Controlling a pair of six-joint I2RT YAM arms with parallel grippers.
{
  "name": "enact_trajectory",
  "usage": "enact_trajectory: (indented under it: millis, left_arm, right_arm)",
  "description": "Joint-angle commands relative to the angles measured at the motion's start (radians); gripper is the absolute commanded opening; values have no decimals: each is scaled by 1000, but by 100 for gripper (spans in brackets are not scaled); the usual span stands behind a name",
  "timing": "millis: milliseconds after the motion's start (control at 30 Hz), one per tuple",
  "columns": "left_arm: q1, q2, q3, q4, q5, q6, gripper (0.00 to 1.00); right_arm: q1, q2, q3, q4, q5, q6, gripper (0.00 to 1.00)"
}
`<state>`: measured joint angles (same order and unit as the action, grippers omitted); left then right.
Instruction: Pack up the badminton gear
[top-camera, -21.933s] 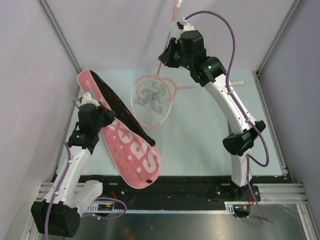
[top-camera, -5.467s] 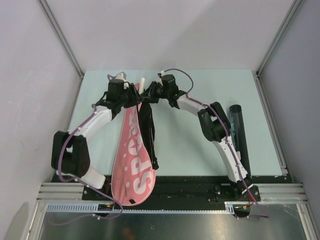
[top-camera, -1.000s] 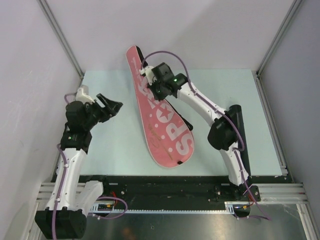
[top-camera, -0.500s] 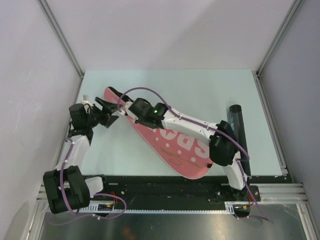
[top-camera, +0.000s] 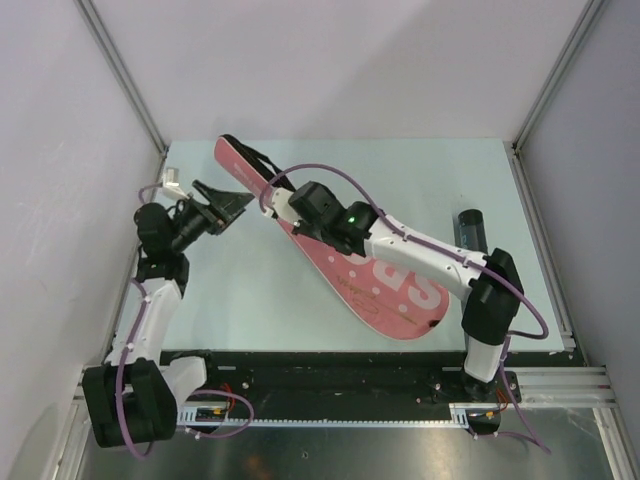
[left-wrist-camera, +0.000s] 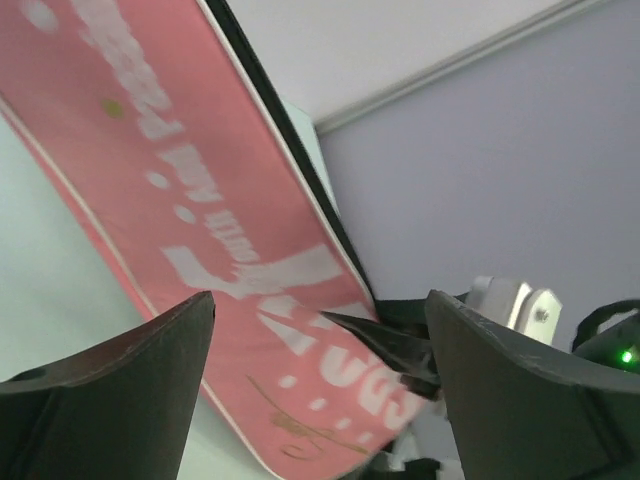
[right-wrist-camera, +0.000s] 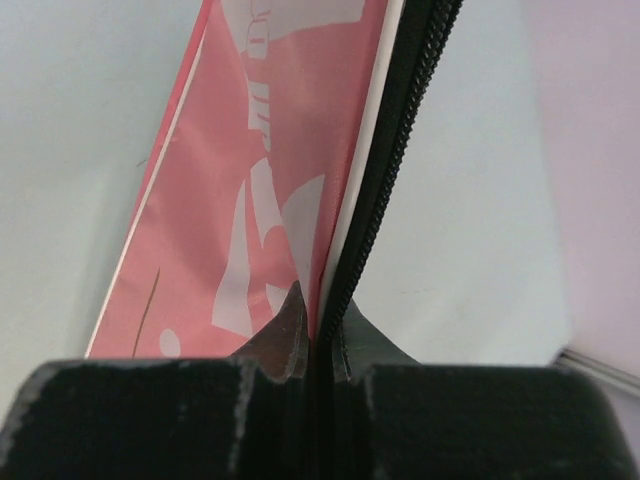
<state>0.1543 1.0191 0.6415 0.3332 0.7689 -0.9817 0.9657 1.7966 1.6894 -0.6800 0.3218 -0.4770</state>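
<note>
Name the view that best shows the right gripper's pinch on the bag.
Right wrist: the right gripper is shut on the pink racket bag at its zipper edge. Top external shows most of the bag, pinch hidden. Left wrist shows mainly its lettered face.

The left arm (top-camera: 150, 310) stands along the left side, wrist turned so the left claw (top-camera: 232, 202) points rightward, jaws spread wide with nothing between them. The right arm (top-camera: 425, 255) stretches low and far leftward from its bent elbow, the right claw (top-camera: 288, 208) pinched tight on the edge of the pink bag (top-camera: 395, 290).
</note>
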Motion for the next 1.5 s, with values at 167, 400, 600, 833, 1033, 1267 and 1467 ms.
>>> enact_trajectory:
  millis: [167, 400, 600, 833, 1033, 1267, 1467]
  left_arm:
    - [-233, 33, 197, -312, -283, -90, 100]
    - [-278, 168, 250, -326, -329, -173, 100]
    - [-280, 202, 204, -355, -382, -128, 99]
    - [-280, 308, 260, -353, -433, 144, 46]
    - [-253, 375, 293, -353, -445, 303, 0]
    - [-236, 371, 262, -350, -488, 321, 0]
    - [-216, 394, 261, -350, -491, 334, 0]
  right_arm:
    - [117, -46, -94, 473, 329, -247, 0]
    - [177, -19, -111, 549, 385, -310, 0]
    - [194, -10, -140, 609, 424, -321, 0]
    - [240, -19, -192, 723, 431, -335, 0]
    - [200, -62, -174, 310, 229, 79, 84]
    - [145, -354, -279, 10, -99, 486, 100]
    - [-31, -612, -404, -79, -61, 694, 100]
